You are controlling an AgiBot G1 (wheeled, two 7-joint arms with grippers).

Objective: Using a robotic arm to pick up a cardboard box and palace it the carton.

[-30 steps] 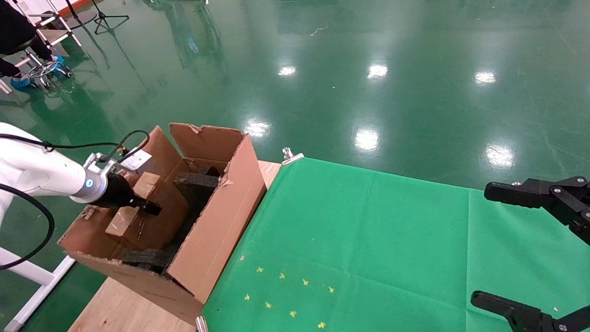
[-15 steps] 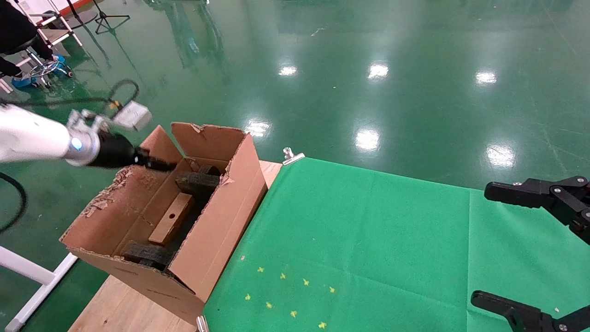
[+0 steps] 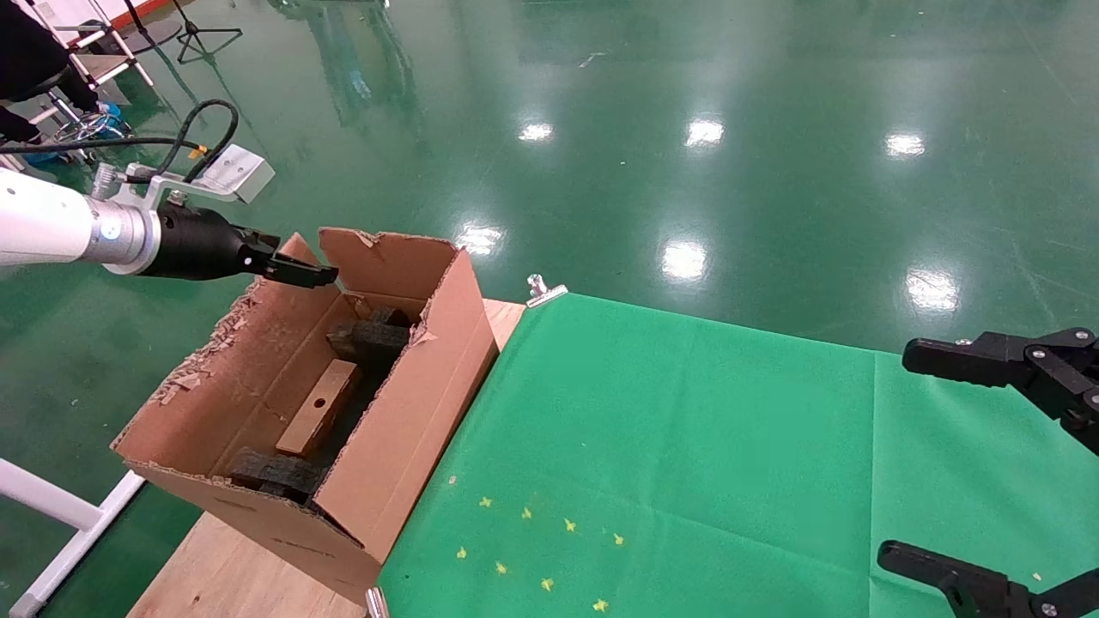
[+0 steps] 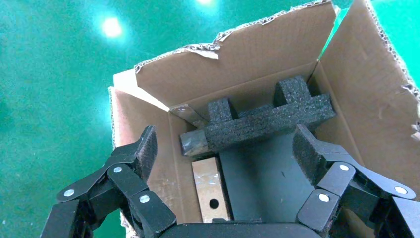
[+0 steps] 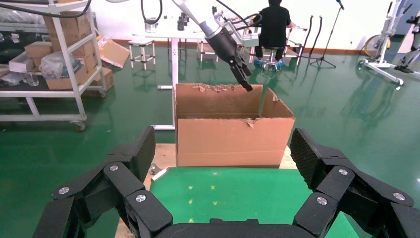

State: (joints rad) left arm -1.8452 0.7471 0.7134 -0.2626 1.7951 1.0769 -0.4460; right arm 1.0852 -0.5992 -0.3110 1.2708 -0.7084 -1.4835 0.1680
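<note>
One box (image 3: pixel 318 419) lies flat in the carton (image 3: pixel 412 412) between foam blocks (image 3: pixel 371 336), so placing looks done. Left gripper (image 3: pixel 296 273) hovers above the rim, jaws wide, empty. Next: pull clear. Right gripper (image 3: pixel 962 463) idles open over the tabletop (image 3: pixel 687 446).

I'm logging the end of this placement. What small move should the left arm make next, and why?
Probably lift the left gripper a little farther clear of the carton. Its jaws are open and empty above the torn rim, and the cardboard box already lies inside beside the black foam blocks.
</note>
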